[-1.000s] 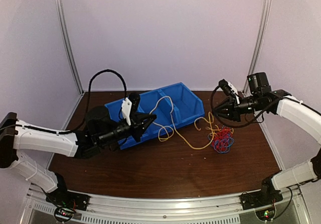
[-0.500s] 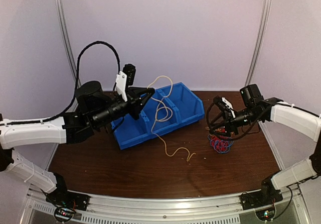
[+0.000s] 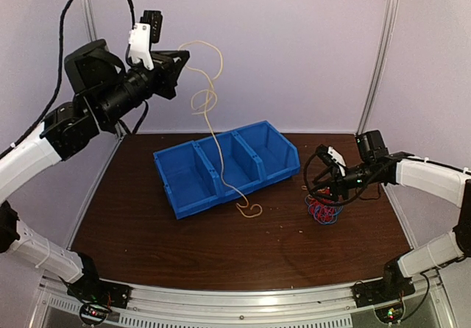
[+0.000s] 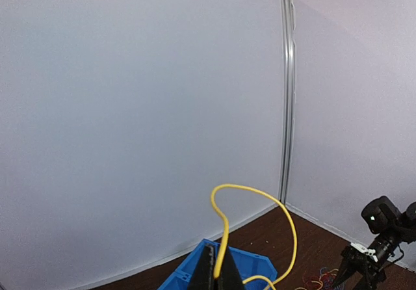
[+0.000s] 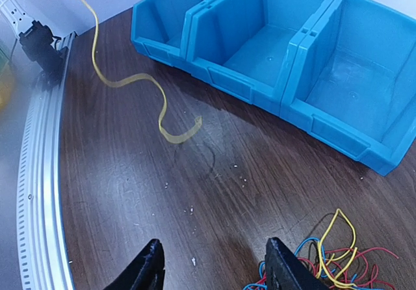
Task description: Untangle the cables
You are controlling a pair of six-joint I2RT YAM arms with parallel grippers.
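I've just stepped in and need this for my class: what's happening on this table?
The left tool, shut, holds a yellow cable high above the blue bin; its loose end dangles just above the table in front of the bin. The right tool hangs open over the red and blue tangle.

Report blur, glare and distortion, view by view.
Top external: soft overall, wall rails lean from wide-angle distortion. Left wrist: evenly lit, yellow cable sharp. Right wrist: that cable smeared by motion blur, pale glare on the table beside the bin.
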